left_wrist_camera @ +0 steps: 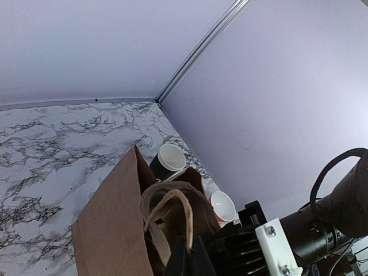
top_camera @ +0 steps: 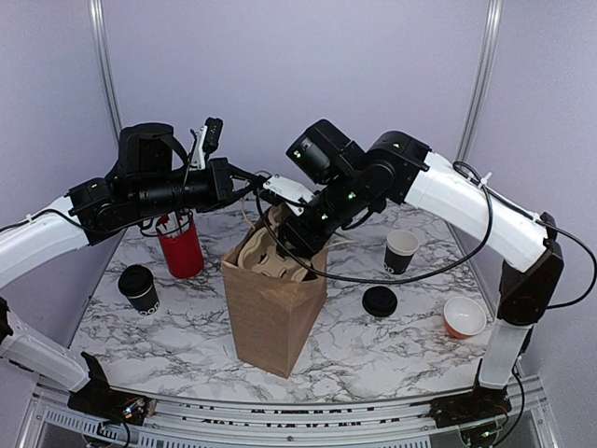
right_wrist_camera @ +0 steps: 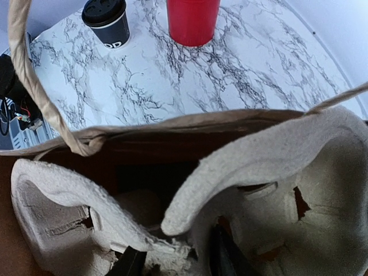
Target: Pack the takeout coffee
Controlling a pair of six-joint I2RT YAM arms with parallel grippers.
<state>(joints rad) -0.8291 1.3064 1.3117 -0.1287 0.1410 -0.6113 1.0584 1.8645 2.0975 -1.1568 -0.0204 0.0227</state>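
Note:
The takeout coffee (top_camera: 140,287), a black lidded cup, stands on the table at the far left, apart from both grippers; it also shows in the right wrist view (right_wrist_camera: 106,23). A brown paper bag (top_camera: 275,317) stands upright in the middle with a pulp cup carrier (top_camera: 269,257) in its mouth. My left gripper (top_camera: 259,187) is above the bag, shut on the bag's paper handle (left_wrist_camera: 192,207). My right gripper (top_camera: 297,245) reaches into the bag's mouth, its fingers (right_wrist_camera: 129,264) part open around the carrier's (right_wrist_camera: 259,155) middle ridge.
A red cup (top_camera: 182,247) stands behind the takeout coffee. An open black cup with a white rim (top_camera: 401,250), a loose black lid (top_camera: 380,301) and an orange cup (top_camera: 464,317) sit to the right of the bag. Walls close the back and sides.

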